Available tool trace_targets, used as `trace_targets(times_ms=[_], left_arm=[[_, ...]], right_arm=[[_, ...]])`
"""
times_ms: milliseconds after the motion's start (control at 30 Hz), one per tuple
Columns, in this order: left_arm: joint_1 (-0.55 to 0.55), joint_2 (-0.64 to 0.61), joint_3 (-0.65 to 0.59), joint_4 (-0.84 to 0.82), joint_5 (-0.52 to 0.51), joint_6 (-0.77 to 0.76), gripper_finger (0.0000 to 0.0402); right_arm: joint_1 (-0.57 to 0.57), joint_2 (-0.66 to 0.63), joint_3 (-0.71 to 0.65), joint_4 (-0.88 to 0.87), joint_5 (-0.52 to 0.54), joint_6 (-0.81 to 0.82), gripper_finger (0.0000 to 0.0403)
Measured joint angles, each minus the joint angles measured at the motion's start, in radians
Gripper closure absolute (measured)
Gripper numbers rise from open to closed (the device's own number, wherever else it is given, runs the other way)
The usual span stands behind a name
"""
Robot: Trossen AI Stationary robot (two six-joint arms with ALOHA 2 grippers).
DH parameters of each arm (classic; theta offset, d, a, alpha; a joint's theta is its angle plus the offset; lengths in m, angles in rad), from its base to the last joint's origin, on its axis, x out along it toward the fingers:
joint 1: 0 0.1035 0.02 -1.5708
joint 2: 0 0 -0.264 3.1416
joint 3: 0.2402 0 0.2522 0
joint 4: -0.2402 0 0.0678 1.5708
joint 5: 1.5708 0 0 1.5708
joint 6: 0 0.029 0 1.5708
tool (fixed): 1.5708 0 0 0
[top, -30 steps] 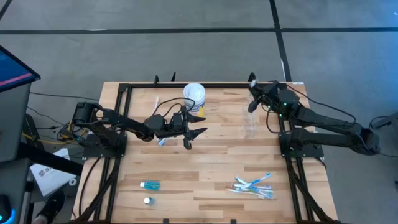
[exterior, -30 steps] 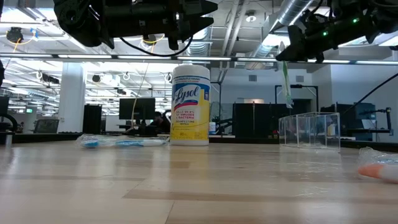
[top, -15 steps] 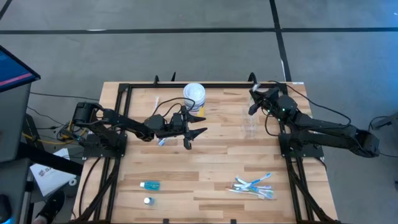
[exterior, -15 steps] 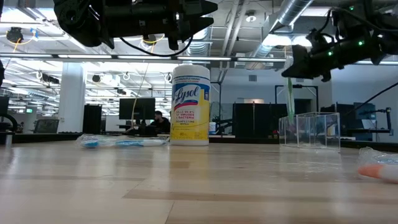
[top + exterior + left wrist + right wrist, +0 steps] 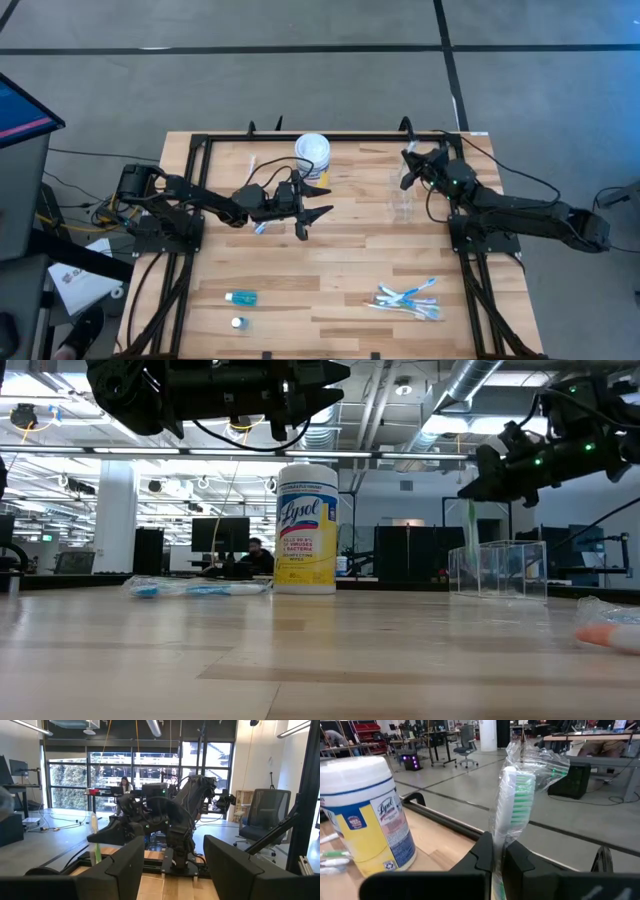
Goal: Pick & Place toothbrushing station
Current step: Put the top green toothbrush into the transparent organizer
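My right gripper (image 5: pixel 406 172) is shut on a green-and-white toothbrush (image 5: pixel 512 800) in a clear wrapper, at the far right of the table. It hovers just over the clear cups (image 5: pixel 497 568) that stand on the wood. The brush's lower end (image 5: pixel 471 535) reaches below their rim, inside a cup. My left gripper (image 5: pixel 322 200) waits open and high over the table's middle, holding nothing. Several more toothbrushes (image 5: pixel 405 297) lie at the near right. A small blue tube (image 5: pixel 241 297) lies at the near left. My right gripper pinches the wrapped toothbrush just below its bristle head (image 5: pixel 499 842) between its two fingers (image 5: pixel 516 856). The fingers come nearly level and lie across the brush. The brush stands upright and clear of the table. Its head is above the fingers and its handle hangs below them.
A white-lidded, yellow-labelled canister (image 5: pixel 312 153) stands at the far middle. Another wrapped brush (image 5: pixel 259 227) lies under my left arm, and a small cap (image 5: pixel 237 322) lies near the tube. A black frame (image 5: pixel 200 140) runs along the table's edges.
My right gripper has come down with the toothbrush and a little toward the table's near edge, rolling slightly. The brush has stayed upright, and its lower end has sunk from just above the clear cups to below their rim, inside a cup.
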Motion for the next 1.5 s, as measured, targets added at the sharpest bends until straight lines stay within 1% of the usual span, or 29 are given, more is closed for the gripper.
trace_targets(times_ms=[167,267,867,1033,1267,1367,1500], left_arm=[[0.0,0.0,0.0,0.0,0.0,0.0,0.0205],[0.0,0.0,0.0,0.0,0.0,0.0,0.0205],[0.0,0.0,0.0,-0.001,0.0,0.0,0.0205],[0.0,0.0,0.0,-0.002,0.0,0.0,0.0205],[0.0,0.0,0.0,-0.012,0.0,0.0,0.0205],[0.0,0.0,0.0,-0.012,0.0,0.0,0.0205],[0.0,0.0,0.0,-0.013,0.0,0.0,0.0205]], right_arm=[[0.0,0.012,-0.021,0.004,0.003,0.011,0.0393],[-0.001,0.034,-0.038,0.041,0.004,0.025,0.0392],[-0.005,0.261,-0.048,0.228,0.003,0.042,0.0386],[-0.004,0.293,-0.051,0.251,-0.004,0.042,0.0364],[-0.004,0.293,-0.051,0.251,-0.004,0.045,0.0336],[-0.004,0.293,-0.051,0.252,-0.004,0.045,0.0313],[-0.004,0.293,-0.051,0.254,-0.003,0.044,0.0273]])
